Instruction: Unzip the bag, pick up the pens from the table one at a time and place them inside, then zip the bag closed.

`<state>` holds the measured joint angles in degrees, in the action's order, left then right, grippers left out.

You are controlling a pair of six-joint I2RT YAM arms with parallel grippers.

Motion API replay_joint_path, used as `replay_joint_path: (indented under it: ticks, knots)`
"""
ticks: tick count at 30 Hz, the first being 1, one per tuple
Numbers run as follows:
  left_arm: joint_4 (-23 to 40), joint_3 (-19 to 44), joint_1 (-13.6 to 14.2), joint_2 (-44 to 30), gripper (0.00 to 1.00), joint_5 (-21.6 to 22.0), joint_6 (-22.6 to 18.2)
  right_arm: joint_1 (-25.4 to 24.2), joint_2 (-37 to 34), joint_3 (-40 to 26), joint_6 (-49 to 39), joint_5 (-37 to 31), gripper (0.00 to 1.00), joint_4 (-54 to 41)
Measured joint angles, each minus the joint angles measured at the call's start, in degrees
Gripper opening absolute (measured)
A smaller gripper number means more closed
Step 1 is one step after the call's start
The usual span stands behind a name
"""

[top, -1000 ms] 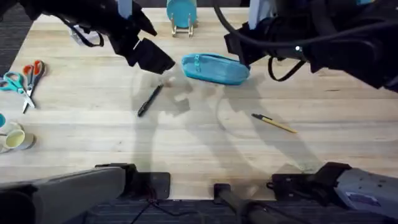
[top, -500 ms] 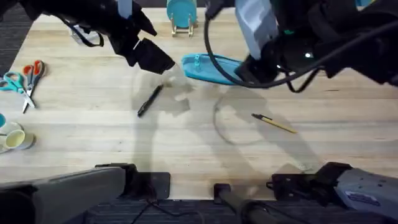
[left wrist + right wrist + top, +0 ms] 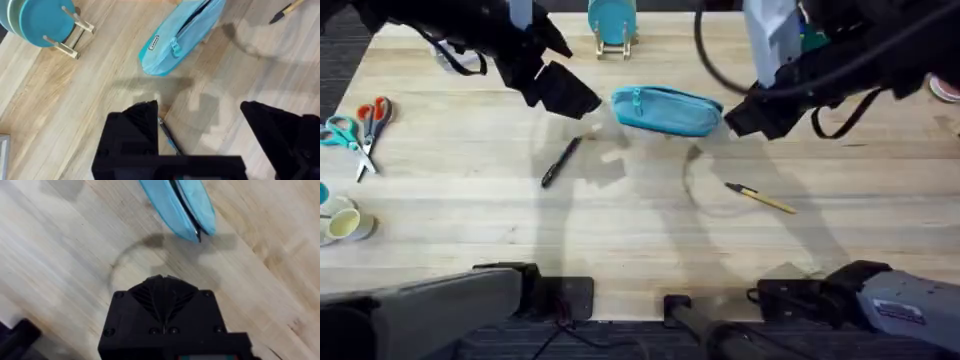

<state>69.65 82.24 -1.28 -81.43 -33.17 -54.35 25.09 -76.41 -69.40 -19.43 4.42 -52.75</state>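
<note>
The light blue bag lies at the table's far middle, its pull tab near its left end; it also appears as bag and bag. A black pen lies left of it. A yellow pen lies to the front right. My left gripper hovers open just left of the bag, above the black pen, with its fingers wide apart. My right gripper is shut and empty just off the bag's right end, with the fingertips pressed together.
A round teal object on a wooden stand stands behind the bag. Orange- and teal-handled scissors lie at the left edge, with pale rolls in front of them. The table shows bare wood in front of the pens.
My right gripper swung from behind the bag's right end, over that end, to a spot just right of it. The left arm, bag and pens have not moved.
</note>
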Motion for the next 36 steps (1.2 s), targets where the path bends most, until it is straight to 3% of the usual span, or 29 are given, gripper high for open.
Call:
replay_joint_path:
  ticks: [7, 20, 27, 36]
  knots:
    - [0.0, 0.0, 0.0, 0.0, 0.995, 0.0, 0.0, -0.8, -5.4, -8.1, 0.4, 3.0, 0.029, -3.9]
    - [0.0, 0.0, 0.0, 0.0, 0.995, 0.0, 0.2, -0.8, -26.3, -27.7, -0.9, 3.4, 0.029, -9.0]
    - [0.0, 0.0, 0.0, 0.0, 0.995, 0.0, 0.2, -0.6, -27.2, -29.0, -7.6, 3.4, 0.029, -8.5]
    - [0.0, 0.0, 0.0, 0.0, 0.995, 0.0, 0.2, 2.6, -27.4, -29.1, -23.4, 3.4, 0.030, -8.4]
